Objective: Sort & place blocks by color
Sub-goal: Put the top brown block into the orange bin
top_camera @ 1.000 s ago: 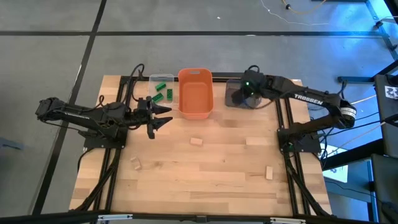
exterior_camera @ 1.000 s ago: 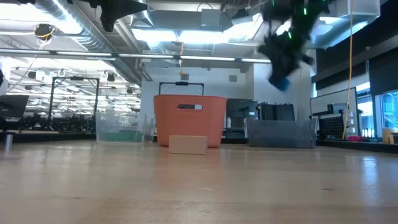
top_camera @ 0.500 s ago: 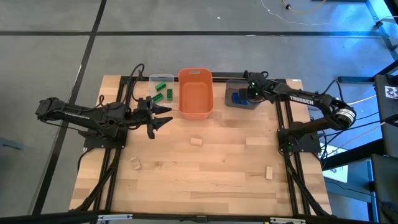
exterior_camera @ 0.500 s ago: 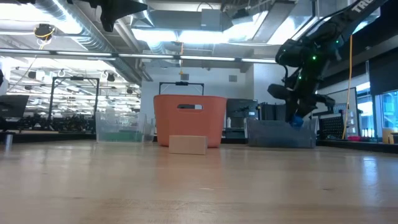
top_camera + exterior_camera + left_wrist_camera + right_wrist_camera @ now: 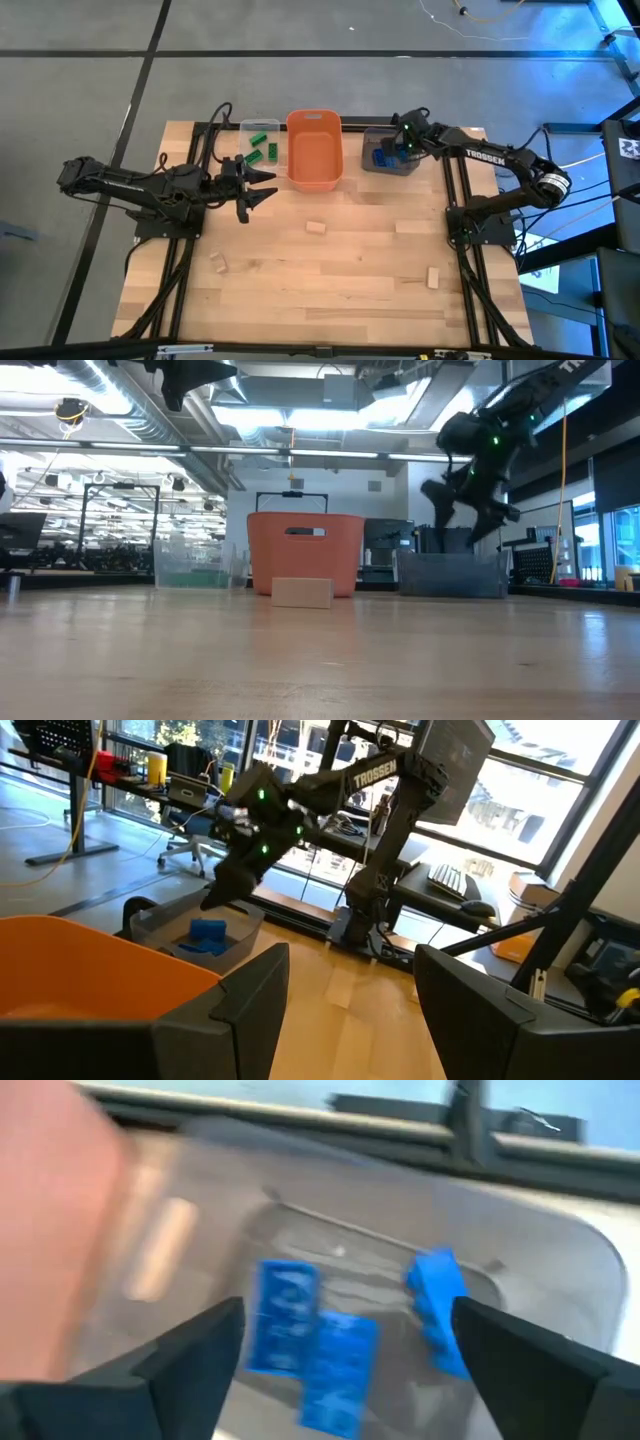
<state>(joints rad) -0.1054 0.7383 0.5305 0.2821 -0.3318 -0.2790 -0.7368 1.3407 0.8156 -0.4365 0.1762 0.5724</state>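
Right tool (image 5: 340, 1370) open over grey bin (image 5: 560, 1280), three blue blocks (image 5: 330, 1360) only wrist-visible.

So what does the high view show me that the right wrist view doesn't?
Only the high view shows the green blocks in the clear bin, the empty orange bin, three tan blocks loose on the table, and the left gripper open beside the clear bin. Only the right wrist view separates three blue blocks, one apart from the other two. Both show the grey bin with blue inside, and the right gripper open above it.
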